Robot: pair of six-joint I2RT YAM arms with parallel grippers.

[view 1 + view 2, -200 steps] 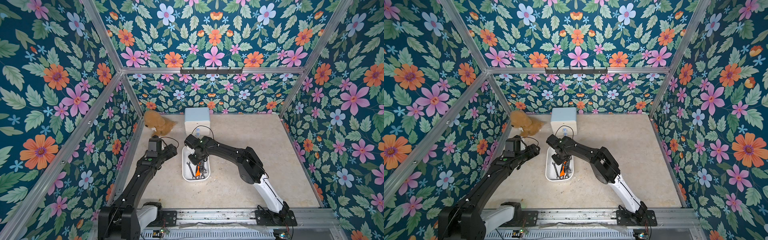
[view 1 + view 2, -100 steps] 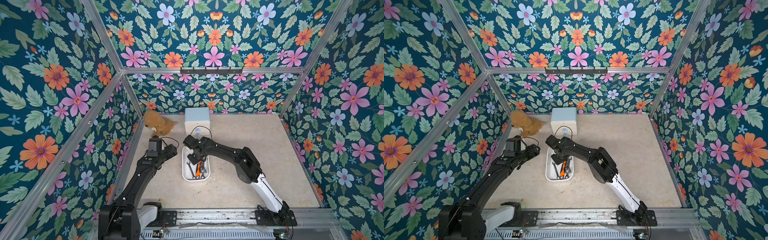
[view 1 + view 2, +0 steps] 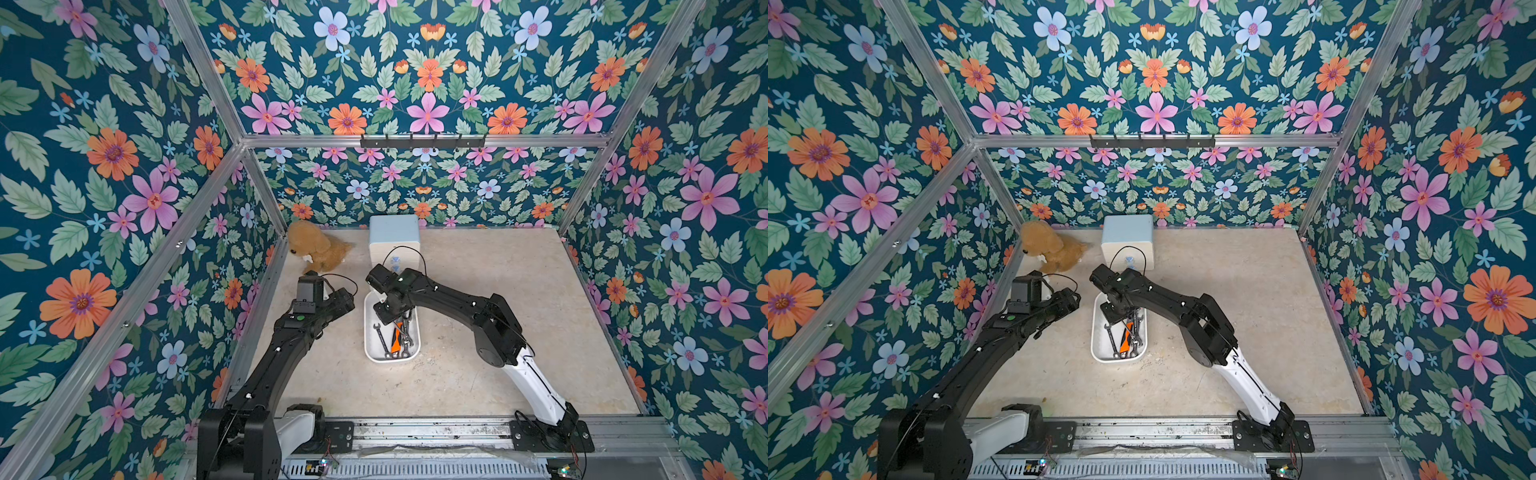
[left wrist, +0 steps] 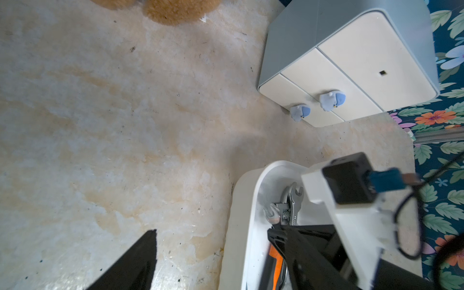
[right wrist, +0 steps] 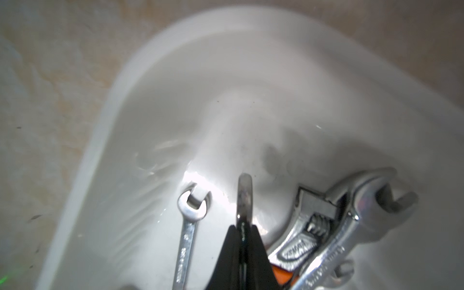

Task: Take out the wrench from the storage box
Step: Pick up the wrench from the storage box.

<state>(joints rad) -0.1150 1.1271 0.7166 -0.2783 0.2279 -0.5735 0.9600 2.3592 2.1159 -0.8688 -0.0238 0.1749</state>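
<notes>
The storage box (image 3: 371, 347) sits on the desk (image 3: 467, 372) between the two arms, its long side running away from the robot. Inside it, a small open-end wrench (image 5: 192, 208) lies flat, and an adjustable wrench (image 5: 308, 226) lies under a large open-end wrench (image 5: 364, 208), with an orange-handled tool (image 3: 397, 334) among them. The right hand (image 5: 242, 231) reaches down into the far half of the box. Its fingers are pressed together on a wrench (image 5: 244, 195) turned on edge, its tip over the box floor. The left hand (image 3: 345, 301) hovers just beside the box with its fingers apart, holding nothing. Farther back stand a blue-grey cabinet with three white drawer fronts (image 3: 394, 235) and a brown plush toy (image 3: 318, 249).
</notes>
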